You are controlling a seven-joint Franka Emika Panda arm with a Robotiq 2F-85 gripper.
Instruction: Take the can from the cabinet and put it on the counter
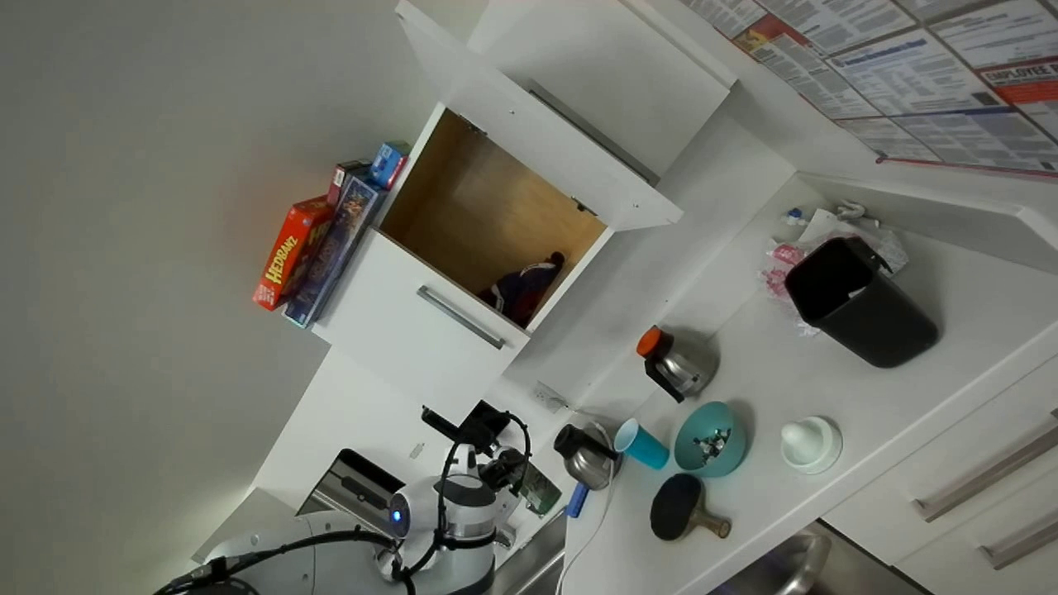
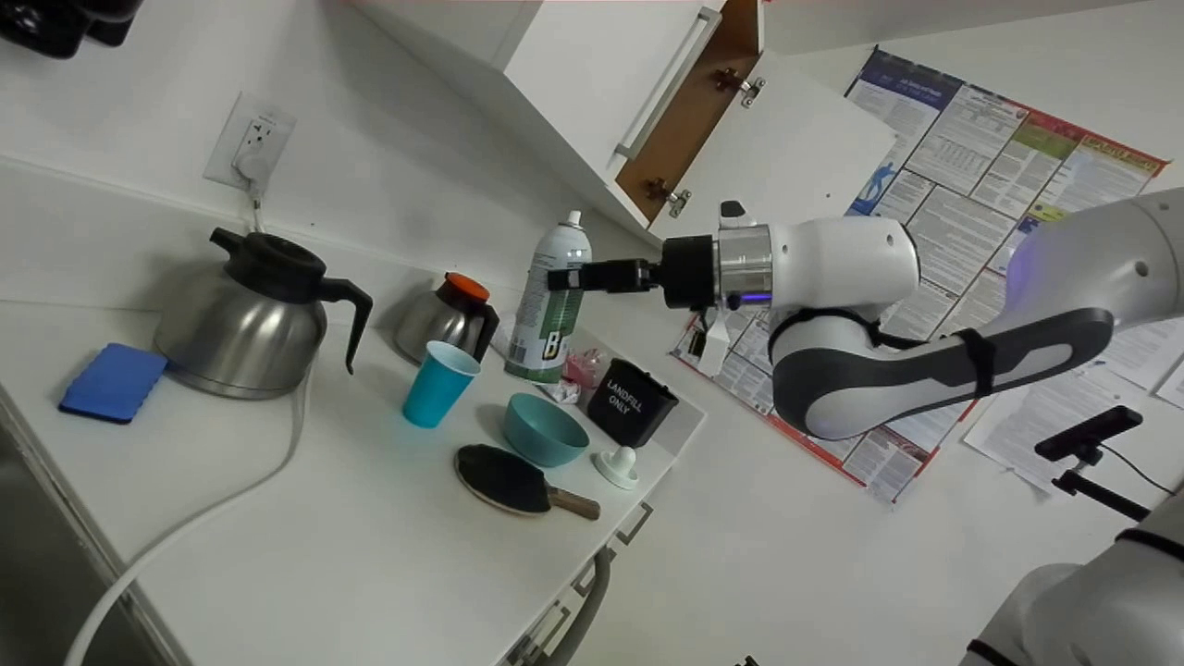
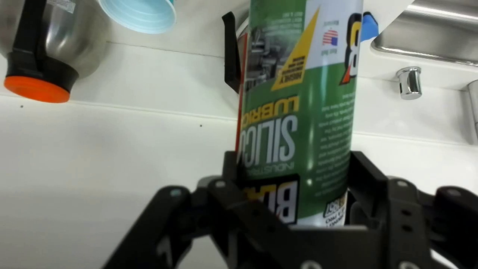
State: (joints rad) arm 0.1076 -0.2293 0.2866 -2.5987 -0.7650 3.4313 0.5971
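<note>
The can [image 2: 552, 310], a green and white spray can with a white nozzle, is off the surface in the air near the counter [image 2: 351, 518]. My gripper [image 3: 295, 164] is shut around its upper body, one black finger [image 3: 359, 168] on either side. The can's lower end runs out of the top of the wrist view. Only a green and white part of the can [image 1: 543, 493] shows beyond the wrist in an exterior view. Higher up, the white cabinet has its door [image 1: 562, 157] swung wide, baring a brown wooden interior [image 1: 479, 190] with a dark red and blue item inside.
On the counter stand two steel carafes [image 2: 242, 319], a blue cup [image 2: 442, 384], a teal bowl [image 2: 546, 430], a black paddle [image 2: 504, 479], a black bin [image 2: 632, 402] and a blue sponge [image 2: 113, 381]. A white cord [image 2: 268, 476] crosses it beside the sink [image 2: 55, 564].
</note>
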